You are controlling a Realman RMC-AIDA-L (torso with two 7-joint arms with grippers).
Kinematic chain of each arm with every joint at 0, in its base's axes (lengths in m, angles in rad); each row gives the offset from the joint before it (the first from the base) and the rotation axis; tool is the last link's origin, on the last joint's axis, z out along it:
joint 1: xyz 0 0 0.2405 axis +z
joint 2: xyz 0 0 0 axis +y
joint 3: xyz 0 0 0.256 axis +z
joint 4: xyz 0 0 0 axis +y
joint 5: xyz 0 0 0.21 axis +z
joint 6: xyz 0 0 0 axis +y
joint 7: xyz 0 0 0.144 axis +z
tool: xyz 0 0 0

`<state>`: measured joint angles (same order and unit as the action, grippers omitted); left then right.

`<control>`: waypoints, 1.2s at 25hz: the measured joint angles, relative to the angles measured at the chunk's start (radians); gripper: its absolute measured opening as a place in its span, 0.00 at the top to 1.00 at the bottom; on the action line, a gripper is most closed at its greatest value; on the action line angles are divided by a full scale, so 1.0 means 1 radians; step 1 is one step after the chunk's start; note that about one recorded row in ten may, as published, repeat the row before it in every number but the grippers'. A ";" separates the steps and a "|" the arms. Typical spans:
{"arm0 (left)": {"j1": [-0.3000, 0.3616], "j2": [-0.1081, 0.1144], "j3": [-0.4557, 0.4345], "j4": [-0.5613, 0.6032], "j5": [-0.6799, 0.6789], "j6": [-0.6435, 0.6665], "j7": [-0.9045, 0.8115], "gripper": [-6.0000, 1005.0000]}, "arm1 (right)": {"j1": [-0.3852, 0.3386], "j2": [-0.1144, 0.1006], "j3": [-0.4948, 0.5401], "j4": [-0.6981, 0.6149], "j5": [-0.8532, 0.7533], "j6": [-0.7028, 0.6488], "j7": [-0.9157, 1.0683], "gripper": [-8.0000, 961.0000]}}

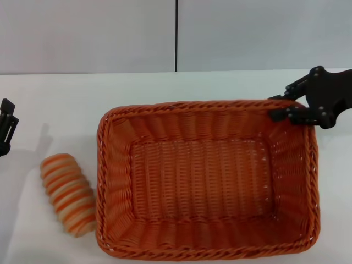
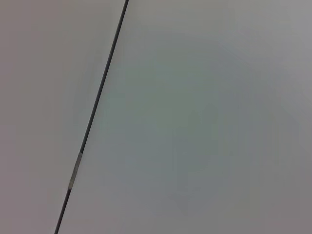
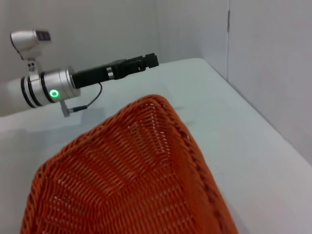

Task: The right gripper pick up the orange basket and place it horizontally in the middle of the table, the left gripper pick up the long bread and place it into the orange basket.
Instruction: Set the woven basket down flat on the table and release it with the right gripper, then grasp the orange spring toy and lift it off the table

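Orange basket (image 1: 206, 179) nearest us, lying lengthwise mid-table | right gripper (image 1: 283, 107) at its far right corner, jaws pinching the rim, so we judge placement nearly done | long bread (image 1: 69, 193) just left of the basket, untouched | left gripper (image 1: 6, 126) parked far left, jaws unclear | white table (image 1: 66, 99), grey panelled wall (image 1: 88, 33).

Right gripper (image 1: 281, 108) fingers nearly closed, reaching leftward; left gripper (image 1: 6, 125) parked far left.
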<state>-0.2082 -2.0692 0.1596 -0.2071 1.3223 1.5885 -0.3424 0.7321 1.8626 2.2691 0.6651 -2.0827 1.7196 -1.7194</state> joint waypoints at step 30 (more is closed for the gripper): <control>0.019 0.013 0.257 0.350 0.001 -0.037 -0.370 0.20 | -0.418 0.135 0.493 0.048 0.437 -0.036 -0.123 0.49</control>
<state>-0.1890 -2.0562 0.4166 0.1427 1.3230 1.5512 -0.7127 0.3141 1.9975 2.7623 0.7132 -1.6461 1.6837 -1.8421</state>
